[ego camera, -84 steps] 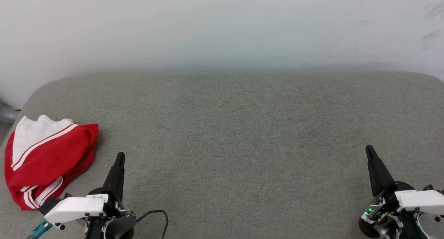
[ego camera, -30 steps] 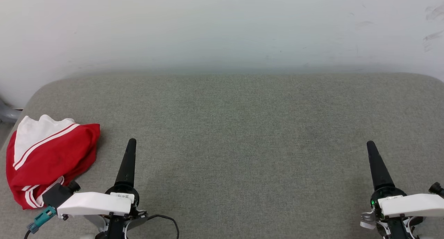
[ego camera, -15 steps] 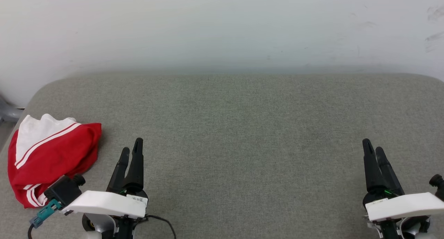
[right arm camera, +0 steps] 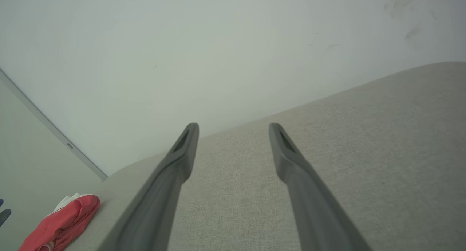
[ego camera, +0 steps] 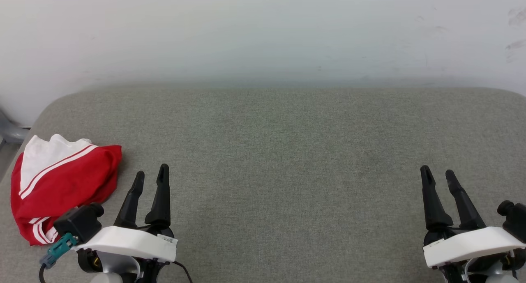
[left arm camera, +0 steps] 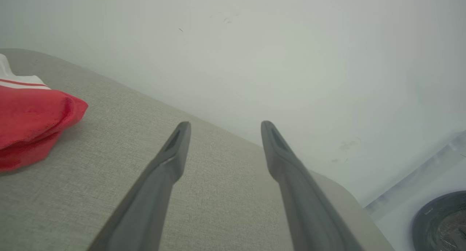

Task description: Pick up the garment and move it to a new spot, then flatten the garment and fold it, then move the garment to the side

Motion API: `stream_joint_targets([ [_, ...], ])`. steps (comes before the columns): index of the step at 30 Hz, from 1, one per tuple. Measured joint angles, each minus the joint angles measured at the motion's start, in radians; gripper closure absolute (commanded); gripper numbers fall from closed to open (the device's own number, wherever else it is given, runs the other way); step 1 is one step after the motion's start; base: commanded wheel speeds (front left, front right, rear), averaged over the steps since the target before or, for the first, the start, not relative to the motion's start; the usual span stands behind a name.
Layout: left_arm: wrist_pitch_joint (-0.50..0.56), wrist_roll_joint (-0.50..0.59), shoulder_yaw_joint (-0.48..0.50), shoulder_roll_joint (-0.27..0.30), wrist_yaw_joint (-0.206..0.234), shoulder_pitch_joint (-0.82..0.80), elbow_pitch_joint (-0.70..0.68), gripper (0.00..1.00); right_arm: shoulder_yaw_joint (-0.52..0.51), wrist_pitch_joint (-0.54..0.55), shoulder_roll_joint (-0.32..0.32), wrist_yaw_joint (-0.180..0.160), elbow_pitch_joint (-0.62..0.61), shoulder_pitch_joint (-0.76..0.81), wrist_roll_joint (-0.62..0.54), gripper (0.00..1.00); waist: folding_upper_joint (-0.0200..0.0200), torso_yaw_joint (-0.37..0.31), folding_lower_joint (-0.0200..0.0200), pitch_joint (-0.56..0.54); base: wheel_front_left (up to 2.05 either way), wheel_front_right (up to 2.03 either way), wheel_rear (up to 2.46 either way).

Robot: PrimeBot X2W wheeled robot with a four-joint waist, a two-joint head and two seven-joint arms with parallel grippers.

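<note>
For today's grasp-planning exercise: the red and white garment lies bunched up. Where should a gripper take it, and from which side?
Grip the garment by its bulging red right edge, coming from the right with the open left gripper: that rounded fold likely stands proud, facing it.

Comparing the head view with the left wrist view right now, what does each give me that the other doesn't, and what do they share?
Head view extra: the right end effector, open, at the near right of the grey padded surface, and the garment as a whole bundle, white sleeve on top. Left wrist view extra: a dark round object low beyond the surface's edge; I cannot tell what it is. Shared: the left end effector, open and empty, the garment lying apart on its left, the surface and the white wall.
</note>
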Motion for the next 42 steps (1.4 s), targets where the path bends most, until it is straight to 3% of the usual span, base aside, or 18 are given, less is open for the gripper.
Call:
stream_joint_targets([
  [20,-0.05,0.24,-0.017,0.031,0.0,0.013,-0.002,0.0,-0.021,0.034,0.0,0.0,-0.06,0.026,-0.254,0.0,0.0,0.005,0.0,0.0,0.0,0.0,0.0],
  [42,-0.098,0.422,-0.039,0.043,0.003,0.015,0.037,0.0,-0.041,0.05,0.0,0.0,-0.109,0.052,-0.427,0.0,0.0,0.013,0.0,0.0,0.0,0.0,0.0],
])
